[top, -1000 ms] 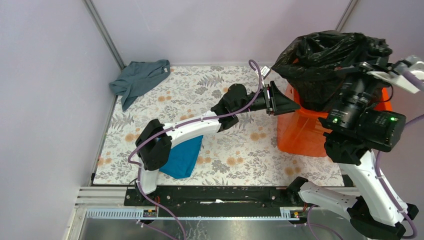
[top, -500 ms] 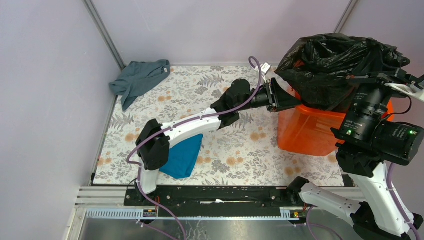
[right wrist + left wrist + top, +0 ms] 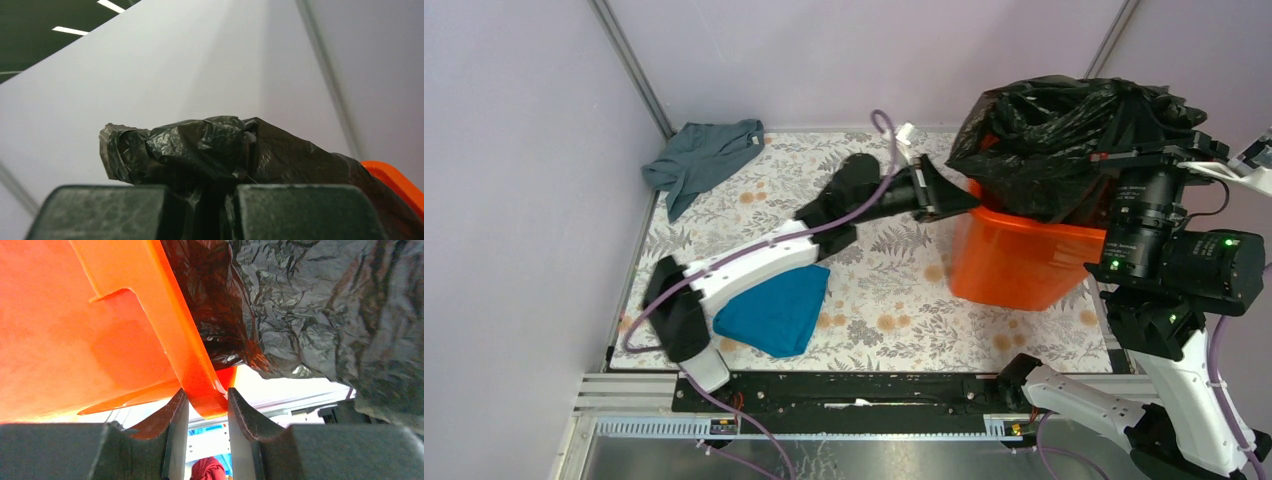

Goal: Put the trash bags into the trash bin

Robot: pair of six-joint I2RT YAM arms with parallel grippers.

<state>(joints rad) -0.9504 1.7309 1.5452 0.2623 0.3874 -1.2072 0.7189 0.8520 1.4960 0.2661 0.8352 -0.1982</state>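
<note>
Left gripper [image 3: 205,405] pinches the rim of the orange bin [image 3: 1014,265] at the table's [image 3: 894,290] far right, right gripper [image 3: 201,192] clamps the black bag [image 3: 1064,140] heaped over it — probably best to hold the bin firm and lower the bag inside.

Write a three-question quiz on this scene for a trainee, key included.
1. True or false: the fingers of the left gripper clamp the rim of the large bright orange square plastic bin.
2. The right gripper pinches: A) the bin's rim; B) the crinkled black plastic trash bag; C) nothing.
3. Which lies nearer the left arm's base: the crumpled blue cloth or the crumpled grey cloth?
Key: 1 true; 2 B; 3 the blue cloth.
</note>
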